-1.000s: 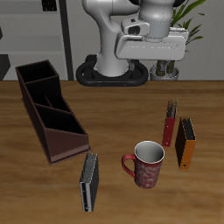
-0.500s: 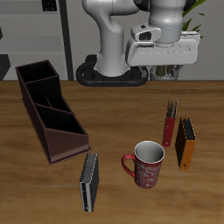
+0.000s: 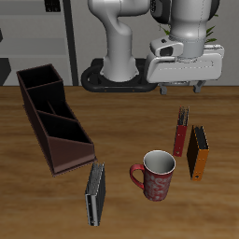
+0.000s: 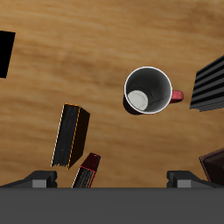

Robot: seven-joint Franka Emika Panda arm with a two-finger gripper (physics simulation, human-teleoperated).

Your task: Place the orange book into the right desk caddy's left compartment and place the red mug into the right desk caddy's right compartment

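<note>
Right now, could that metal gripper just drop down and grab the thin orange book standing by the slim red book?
No, it must first move sideways to get over the book. The gripper hangs high above the table, open and empty, with nothing beneath it blocking the orange book. The red book stands close beside it, so the fingers have little room on that side.

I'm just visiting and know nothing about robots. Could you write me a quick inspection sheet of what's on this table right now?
Surface: wooden table, flat.
Job's things: orange book standing upright beside the red book; red mug upright, white inside, nothing seen in it; right desk caddy with no book or mug in it.
Clutter: grey-black book near the front edge; slim red book.
Grippers: gripper high above the table, holding nothing; open.
Cables: nothing seen.
Surroundings: green plant and shelving behind.
</note>
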